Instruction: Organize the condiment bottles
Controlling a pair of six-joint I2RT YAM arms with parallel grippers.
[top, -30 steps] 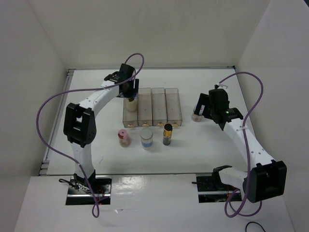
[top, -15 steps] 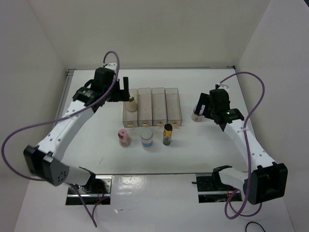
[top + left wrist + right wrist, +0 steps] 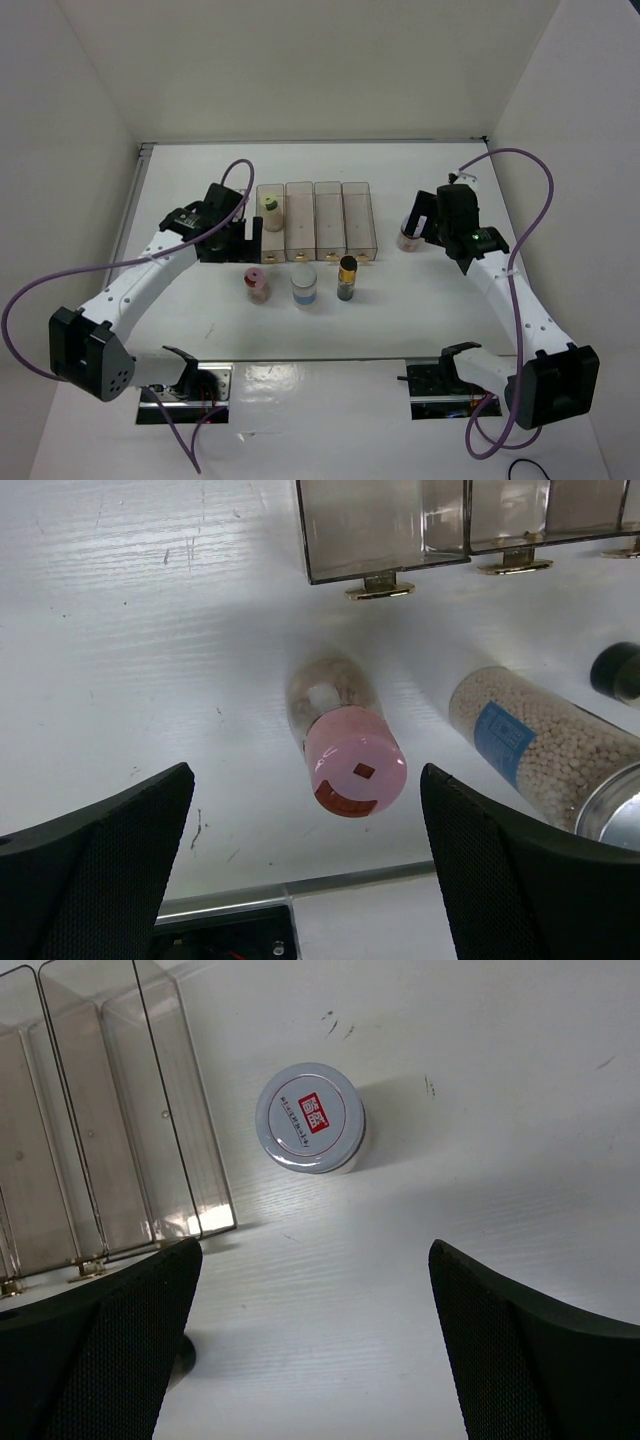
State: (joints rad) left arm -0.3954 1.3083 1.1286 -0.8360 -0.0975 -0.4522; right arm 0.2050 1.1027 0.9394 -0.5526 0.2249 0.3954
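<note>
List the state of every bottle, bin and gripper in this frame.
Cream bottle: upright in the leftmost bin.
Pink bottle: upright on the table.
Blue-label bottle: upright on the table.
Dark bottle: upright on the table.
White bottle: upright on the table.
Leftmost bin: holds the cream bottle.
Other three bins: empty.
Left gripper: open, empty.
Right gripper: open, empty.

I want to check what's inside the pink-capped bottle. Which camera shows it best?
Left wrist view: the pink-capped bottle stands large and central, with its pink cap and the contents inside its clear body both plain. The top external view shows it small, from above. The right wrist view misses it entirely.
</note>
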